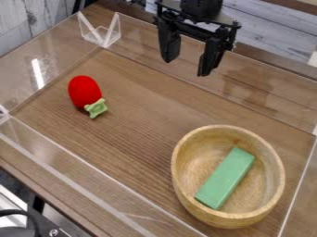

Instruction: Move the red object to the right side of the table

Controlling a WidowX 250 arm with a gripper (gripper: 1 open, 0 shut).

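Strawberry toy: light, best gripped across the red body

The red strawberry toy (84, 91) lay on the left of the tabletop (139, 120), leafy cap toward the viewer. The tool (195, 67) stood open, well apart from it. The toy appeared light, and its rounded sides likely to slip; softness could not be determined. A grip across the red middle was judged soundest, clear of the cap.

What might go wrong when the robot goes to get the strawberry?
The strawberry looks round, so it might roll away if the claw bumps it. And the bowl sits out on the table, so a low swing might knock it.
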